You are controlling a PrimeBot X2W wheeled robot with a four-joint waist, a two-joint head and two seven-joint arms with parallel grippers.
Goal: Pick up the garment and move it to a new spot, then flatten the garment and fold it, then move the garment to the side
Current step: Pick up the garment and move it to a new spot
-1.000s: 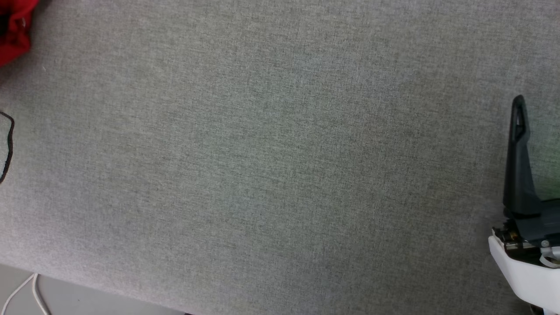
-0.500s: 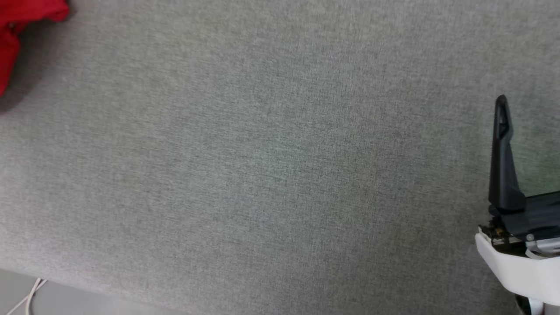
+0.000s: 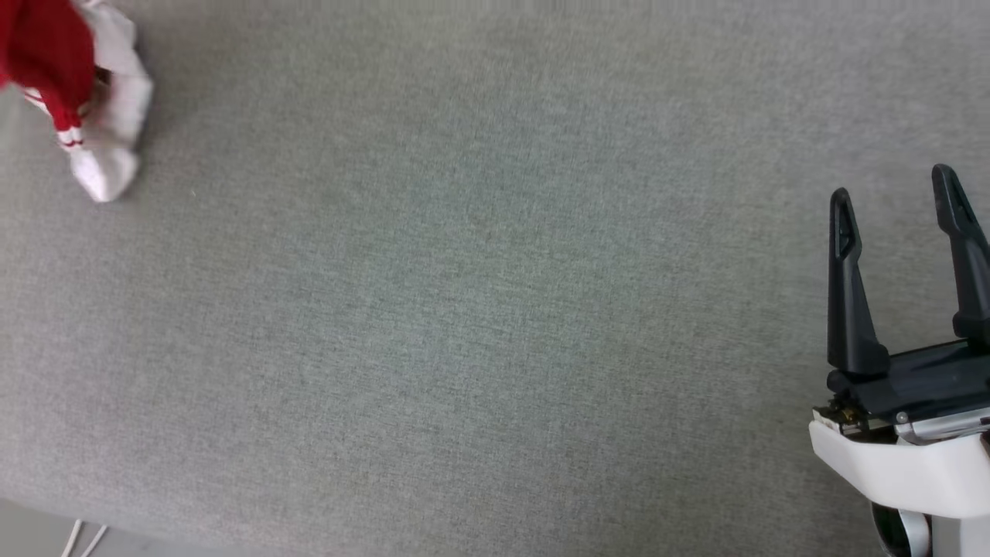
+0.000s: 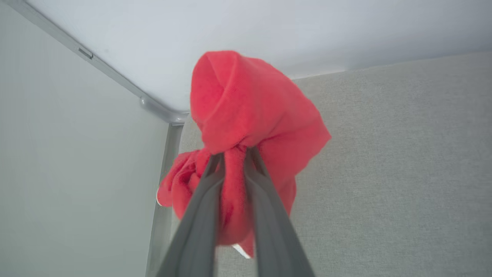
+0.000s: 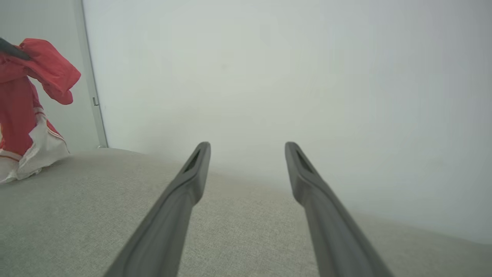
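Garment (image 3: 54,62) upper left — right gripper (image 3: 892,184), jaws apart.

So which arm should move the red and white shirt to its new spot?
Left. The left gripper is clamped on the red-and-white soft jersey shirt, hanging at the far left of the grey fabric table. The right gripper is open, empty, far across it.

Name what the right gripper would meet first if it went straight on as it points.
Probably the pale wall behind the grey fabric surface; the right gripper points clear of the red-and-white garment, though depth is unclear.
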